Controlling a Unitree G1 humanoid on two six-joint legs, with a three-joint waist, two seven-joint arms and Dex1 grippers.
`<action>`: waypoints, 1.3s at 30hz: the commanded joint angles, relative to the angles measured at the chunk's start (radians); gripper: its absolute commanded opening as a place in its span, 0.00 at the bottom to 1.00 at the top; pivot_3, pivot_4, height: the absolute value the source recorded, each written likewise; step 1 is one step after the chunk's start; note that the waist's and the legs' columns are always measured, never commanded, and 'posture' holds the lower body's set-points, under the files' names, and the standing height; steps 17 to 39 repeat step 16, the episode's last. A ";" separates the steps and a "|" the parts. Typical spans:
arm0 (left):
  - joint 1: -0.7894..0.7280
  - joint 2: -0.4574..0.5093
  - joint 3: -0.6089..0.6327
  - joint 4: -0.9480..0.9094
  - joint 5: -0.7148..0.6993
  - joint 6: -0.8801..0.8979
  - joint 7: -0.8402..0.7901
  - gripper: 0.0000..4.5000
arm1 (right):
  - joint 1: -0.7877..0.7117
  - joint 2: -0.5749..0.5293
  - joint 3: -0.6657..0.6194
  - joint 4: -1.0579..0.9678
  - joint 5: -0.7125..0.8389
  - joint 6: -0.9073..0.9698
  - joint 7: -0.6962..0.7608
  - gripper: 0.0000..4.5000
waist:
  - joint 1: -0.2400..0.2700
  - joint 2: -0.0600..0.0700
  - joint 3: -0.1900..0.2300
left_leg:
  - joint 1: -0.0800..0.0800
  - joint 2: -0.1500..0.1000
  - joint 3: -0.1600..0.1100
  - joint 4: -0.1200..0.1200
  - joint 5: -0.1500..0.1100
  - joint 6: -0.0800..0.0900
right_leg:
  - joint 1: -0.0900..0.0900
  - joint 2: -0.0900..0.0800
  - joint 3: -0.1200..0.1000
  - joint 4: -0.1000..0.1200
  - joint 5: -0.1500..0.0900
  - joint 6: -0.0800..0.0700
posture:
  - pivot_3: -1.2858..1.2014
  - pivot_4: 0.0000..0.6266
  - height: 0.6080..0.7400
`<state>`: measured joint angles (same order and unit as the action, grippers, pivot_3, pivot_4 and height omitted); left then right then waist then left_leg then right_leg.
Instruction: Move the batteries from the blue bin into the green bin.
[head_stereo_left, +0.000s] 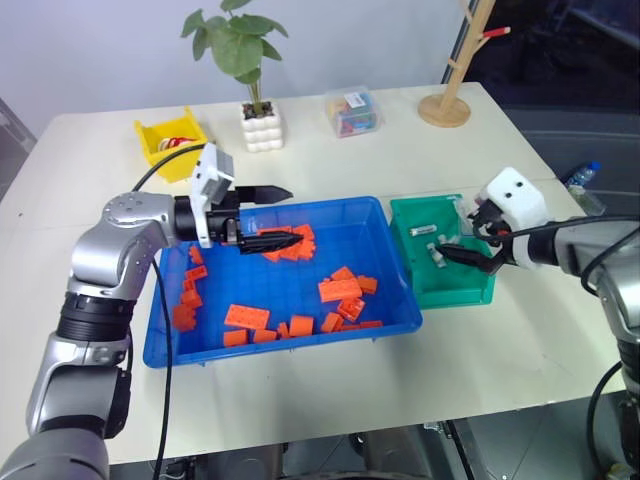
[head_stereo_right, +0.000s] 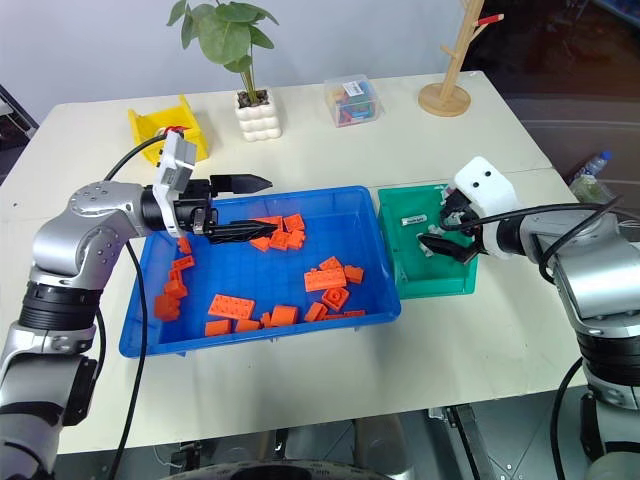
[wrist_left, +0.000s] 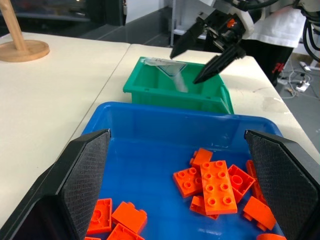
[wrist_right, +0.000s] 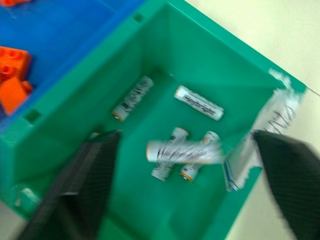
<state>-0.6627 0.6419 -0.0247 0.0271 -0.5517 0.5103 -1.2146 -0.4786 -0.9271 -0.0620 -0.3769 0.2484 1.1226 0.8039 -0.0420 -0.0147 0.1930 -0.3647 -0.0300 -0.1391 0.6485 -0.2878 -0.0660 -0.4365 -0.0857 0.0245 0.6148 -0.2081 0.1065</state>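
Orange bricks (head_stereo_left: 340, 289) crowd blue bin (head_stereo_left: 392, 223) under my L gripper (head_stereo_left: 272, 215), jaws spread, empty; R gripper (head_stereo_left: 470, 238) wide open over green bin (head_stereo_left: 410, 215), batteries (wrist_right: 183, 152) inside—risk: one bounces out low lip.

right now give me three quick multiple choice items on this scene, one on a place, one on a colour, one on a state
1. Where do the batteries lie?
A yellow bin
B green bin
C bare table

2. What colour are the bricks in the blue bin?
A orange
B white
C black

3. How does the right gripper stand?
A shut on a brick
B open over the green bin
C flat on the table

Answers: B, the right wrist view shows them on its floor; A, every brick is orange; B, its fingers are spread, holding nothing.
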 joint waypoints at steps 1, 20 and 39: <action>-0.009 0.012 0.023 -0.022 0.004 -0.011 0.009 1.00 | -0.032 0.007 -0.027 0.003 0.012 -0.031 -0.026 1.00 | 0.000 0.000 0.000 | 0.000 0.000 0.000 0.000 0.000 0.000 | 0.000 0.000 0.000 0.000 0.000 0.000 | 0.52 0.24 1.00; -0.015 0.109 0.230 0.082 0.000 0.023 0.184 1.00 | -0.295 0.109 -0.130 0.377 0.040 -0.249 -0.123 1.00 | 0.000 0.000 0.000 | -0.002 0.000 0.000 0.000 0.000 0.000 | -0.001 0.000 0.000 -0.001 0.001 0.000 | 0.52 0.24 1.00; -0.015 0.109 0.230 0.082 0.000 0.023 0.184 1.00 | -0.295 0.109 -0.130 0.377 0.040 -0.249 -0.123 1.00 | 0.000 0.000 0.000 | -0.002 0.000 0.000 0.000 0.000 0.000 | -0.001 0.000 0.000 -0.001 0.001 0.000 | 0.52 0.24 1.00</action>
